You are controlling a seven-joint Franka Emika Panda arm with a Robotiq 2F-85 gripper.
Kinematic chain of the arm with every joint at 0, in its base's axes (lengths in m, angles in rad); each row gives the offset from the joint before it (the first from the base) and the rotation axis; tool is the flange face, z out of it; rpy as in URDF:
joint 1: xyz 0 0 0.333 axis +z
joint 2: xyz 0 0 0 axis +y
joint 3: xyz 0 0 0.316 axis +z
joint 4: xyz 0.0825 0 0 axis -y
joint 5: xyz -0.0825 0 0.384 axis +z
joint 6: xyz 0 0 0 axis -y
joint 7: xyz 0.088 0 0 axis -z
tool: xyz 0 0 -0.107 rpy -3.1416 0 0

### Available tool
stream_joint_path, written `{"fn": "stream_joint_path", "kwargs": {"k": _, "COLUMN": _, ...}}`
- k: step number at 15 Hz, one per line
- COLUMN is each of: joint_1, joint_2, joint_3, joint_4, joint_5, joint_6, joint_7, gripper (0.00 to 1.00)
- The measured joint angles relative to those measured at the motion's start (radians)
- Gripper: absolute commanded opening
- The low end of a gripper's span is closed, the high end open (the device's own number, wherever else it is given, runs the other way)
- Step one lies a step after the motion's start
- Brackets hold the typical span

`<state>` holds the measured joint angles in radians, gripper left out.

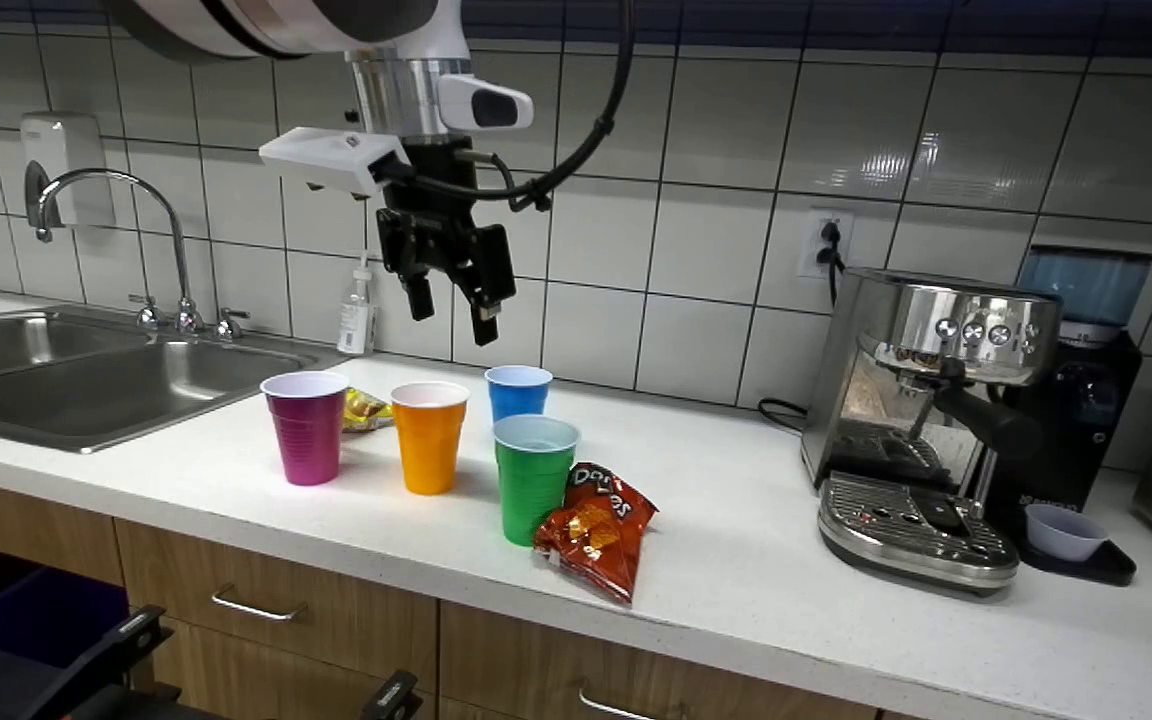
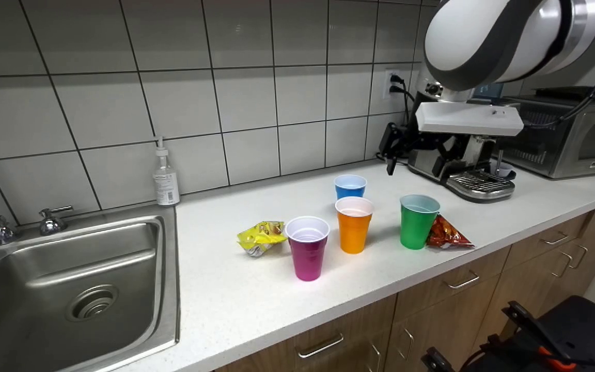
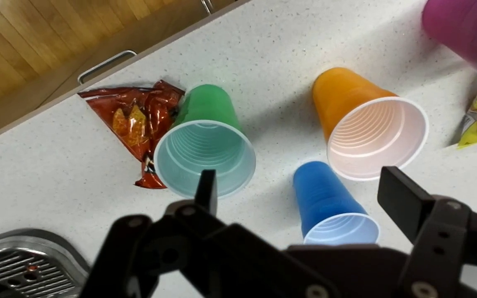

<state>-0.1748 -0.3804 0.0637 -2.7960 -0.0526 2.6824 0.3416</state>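
Note:
My gripper (image 3: 299, 184) hangs above the counter with its jaws wide apart and nothing between them. In the wrist view a blue cup (image 3: 325, 194) shows below, in the gap between the fingers, its near rim partly hidden by the gripper body. Left of it stands a green cup (image 3: 211, 103), overlapped by one fingertip. An orange cup (image 3: 340, 91) is close to the blue one, and a purple cup (image 3: 456, 33) is cut off at the corner. All the cups are upright. A red Doritos bag (image 1: 601, 530) leans by the green cup; a yellow packet (image 2: 261, 237) lies behind the purple cup.
A steel sink (image 2: 168, 268) with a faucet (image 1: 176, 230) borders the counter (image 1: 736, 560). A soap bottle (image 2: 166, 178) stands against the tiled wall. At the opposite end are an espresso machine (image 1: 926, 420) and a microwave (image 2: 576, 139). Drawer handles (image 1: 256, 607) project below the counter edge.

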Motion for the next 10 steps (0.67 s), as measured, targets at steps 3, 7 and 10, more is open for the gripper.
{"fn": "stream_joint_path", "kwargs": {"k": 3, "joint_1": -0.027, "joint_2": 0.049, "joint_3": 0.018, "joint_4": 0.017, "joint_5": -0.035, "joint_6": 0.025, "joint_7": 0.076, "gripper": 1.00}}
{"fn": "stream_joint_path", "kwargs": {"k": 7, "joint_1": -0.053, "joint_2": 0.106, "joint_3": 0.033, "joint_4": 0.043, "joint_5": -0.087, "joint_6": 0.037, "joint_7": 0.175, "gripper": 1.00}}
{"fn": "stream_joint_path", "kwargs": {"k": 10, "joint_1": -0.062, "joint_2": 0.146, "joint_3": 0.033, "joint_4": 0.070, "joint_5": -0.128, "joint_6": 0.038, "joint_7": 0.226, "gripper": 1.00}}
